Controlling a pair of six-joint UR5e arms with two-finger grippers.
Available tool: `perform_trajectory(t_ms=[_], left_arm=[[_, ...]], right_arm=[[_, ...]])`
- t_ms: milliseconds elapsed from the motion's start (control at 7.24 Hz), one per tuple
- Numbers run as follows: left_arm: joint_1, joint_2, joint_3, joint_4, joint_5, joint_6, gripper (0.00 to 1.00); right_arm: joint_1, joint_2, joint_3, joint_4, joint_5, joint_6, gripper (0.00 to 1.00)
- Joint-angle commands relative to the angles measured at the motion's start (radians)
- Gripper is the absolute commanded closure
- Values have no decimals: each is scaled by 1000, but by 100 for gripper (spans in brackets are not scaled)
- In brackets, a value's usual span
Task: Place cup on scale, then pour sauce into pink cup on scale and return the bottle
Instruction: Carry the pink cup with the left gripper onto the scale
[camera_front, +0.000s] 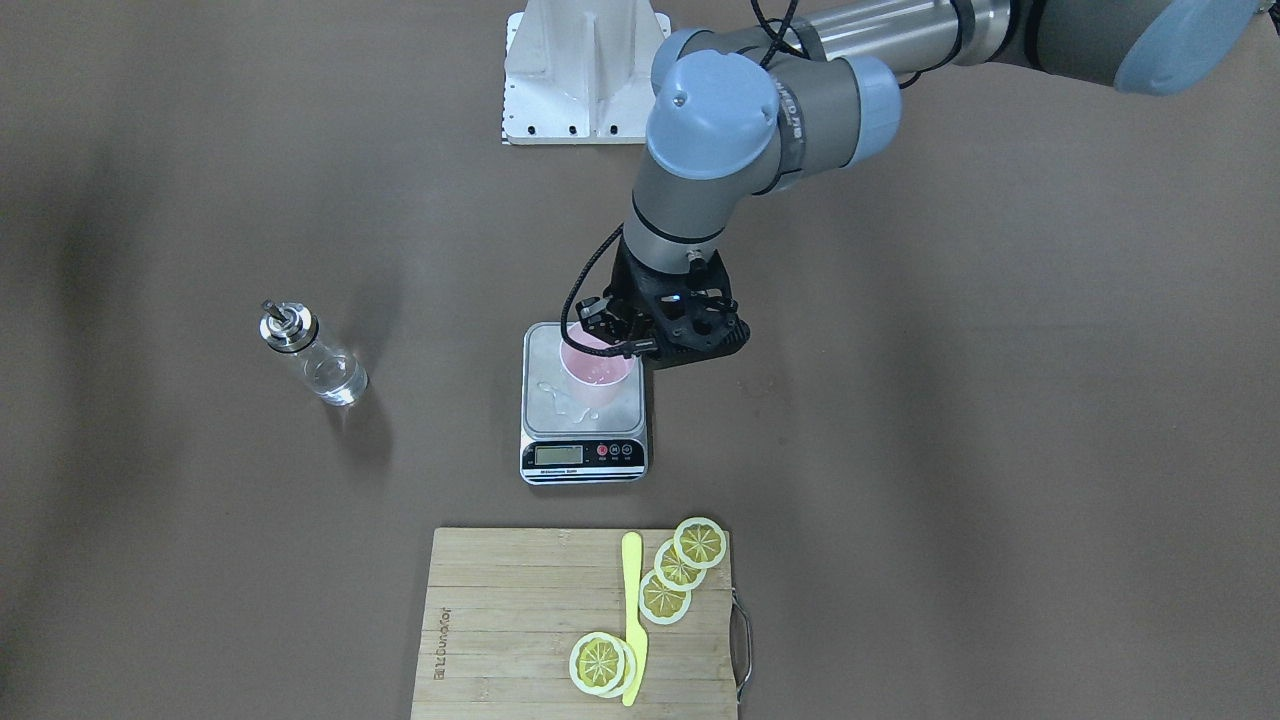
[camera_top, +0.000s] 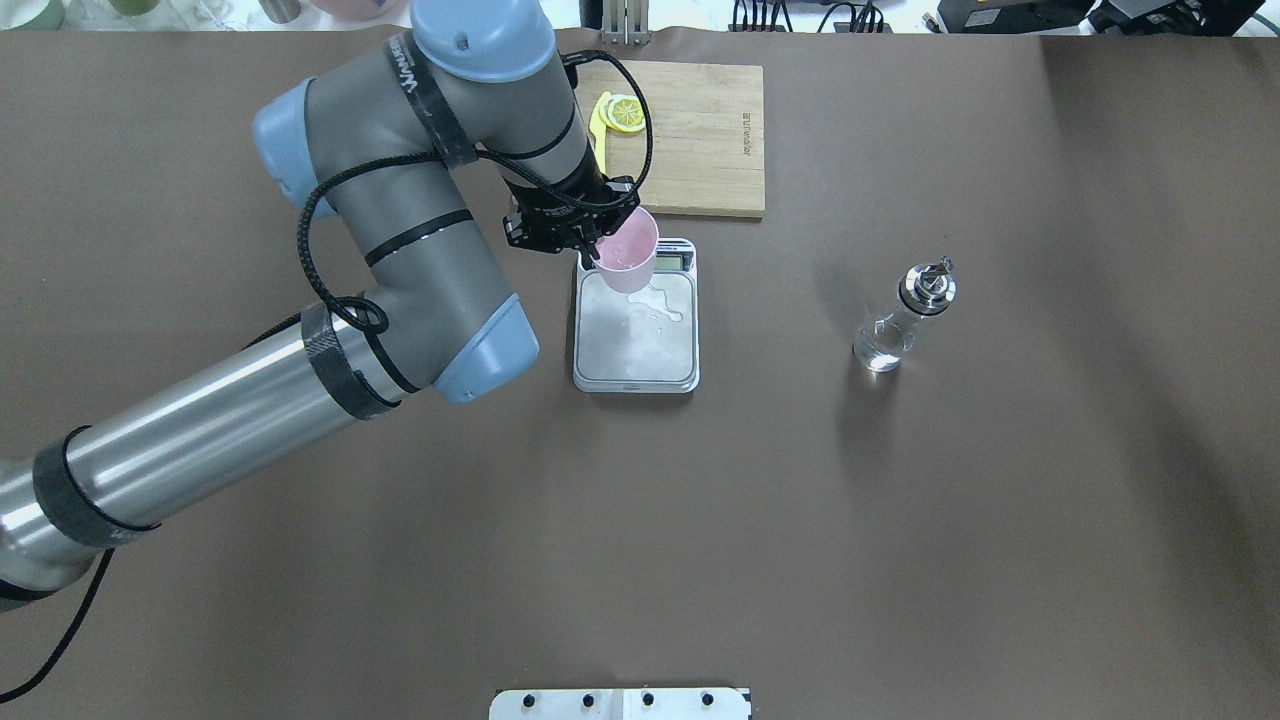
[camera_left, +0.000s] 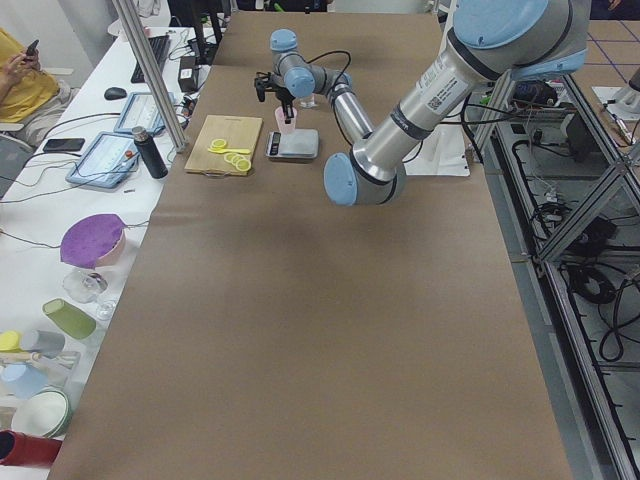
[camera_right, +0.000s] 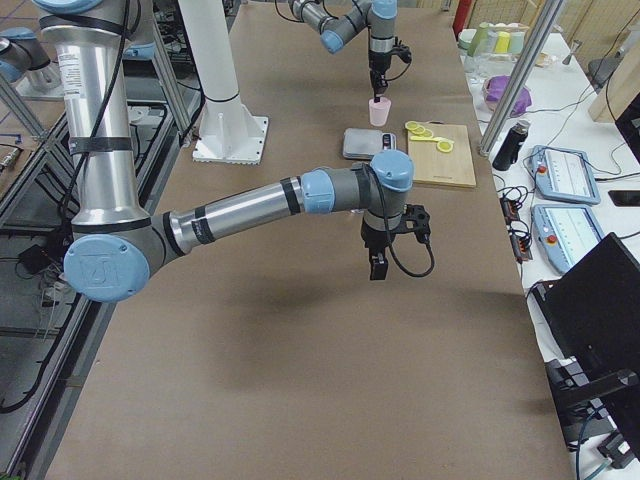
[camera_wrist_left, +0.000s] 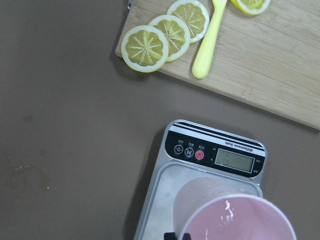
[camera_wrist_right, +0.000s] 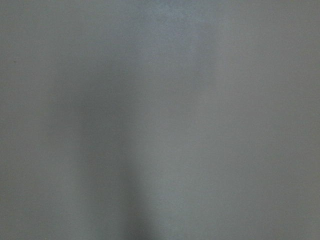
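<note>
My left gripper (camera_front: 603, 335) is shut on the rim of the pale pink cup (camera_front: 597, 372) and holds it over the scale (camera_front: 585, 455), seemingly a little above the steel platform. The cup (camera_top: 628, 262) is near the platform's display end; it also shows in the left wrist view (camera_wrist_left: 235, 220) over the scale (camera_wrist_left: 215, 155). Clear liquid lies spilled on the platform (camera_top: 662, 308). The glass bottle (camera_top: 900, 320) with its metal spout stands upright on the table, well apart from both grippers. My right gripper (camera_right: 378, 268) hangs over bare table; I cannot tell if it is open.
A bamboo cutting board (camera_front: 500, 620) with lemon slices (camera_front: 680, 570) and a yellow knife (camera_front: 632, 610) lies just beyond the scale's display end. The robot's white base plate (camera_top: 620, 703) is at the near table edge. The right wrist view shows only blurred table surface.
</note>
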Motion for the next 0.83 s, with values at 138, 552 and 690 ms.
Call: perform_trajectory(t_ms=[138,552,690], left_arm=[[62,-18,32,6,87,0,100],[76,-10,35,4,98,5,100],[82,-10,35,3,97,5,100]], right_arm=[[0,-2,0,1,-23,-3,0],[0,-3,-3,1,-25,-3,0],[0,-3,-3,1,-25,-3,0]])
